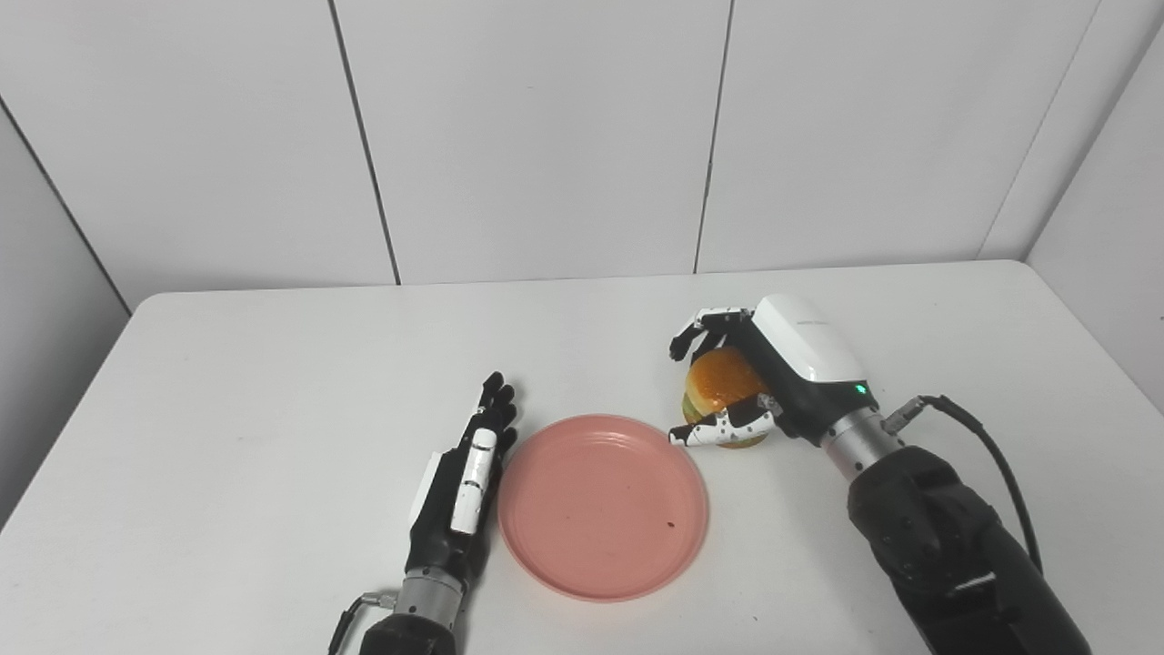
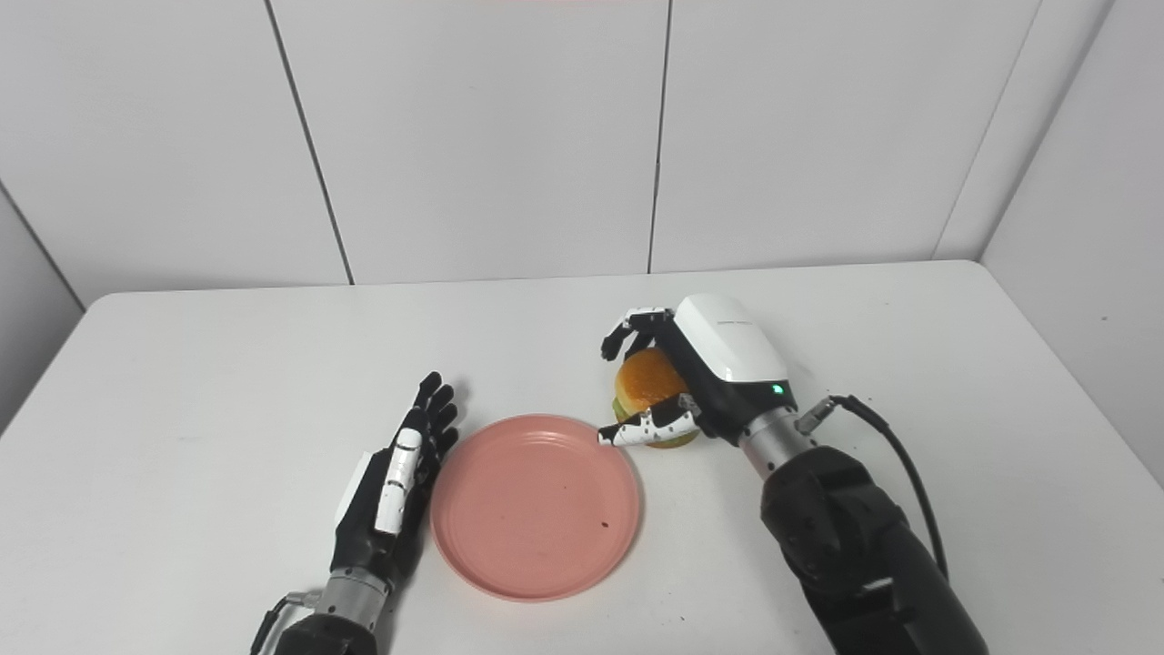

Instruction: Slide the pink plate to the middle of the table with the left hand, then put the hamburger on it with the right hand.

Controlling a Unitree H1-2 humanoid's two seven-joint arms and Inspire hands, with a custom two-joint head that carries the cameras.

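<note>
1. The right hand [image 1: 759, 377] is seen wrapped around the hamburger [image 1: 723, 391], with its fingers [image 1: 696, 332] curled over the far side of the bun and its thumb [image 1: 718, 429] pressed against the near side.
2. The hamburger is grasped just beyond the far right rim of the pink plate [image 1: 603, 506]; whether its base rests on the tabletop [image 1: 273, 382] or is raised off it cannot be told.
3. The thumb tip is found right at the plate's far right edge, close to the rim.
4. The left hand [image 1: 464, 487] is held flat and released, with its fingers [image 1: 496, 400] stretched out and pointing away from the robot, and nothing is gripped in it.
5. This hand is placed along the left rim of the pink plate, just beside it; contact with the rim cannot be confirmed.
6. The pink plate is seen lying flat on the tabletop, roughly midway across it and toward the near edge, and nothing is carried on it except a small dark speck [image 1: 670, 524] near its right side.
7. Behind the plate, the tabletop is bordered by pale wall panels [image 1: 546, 136].
</note>
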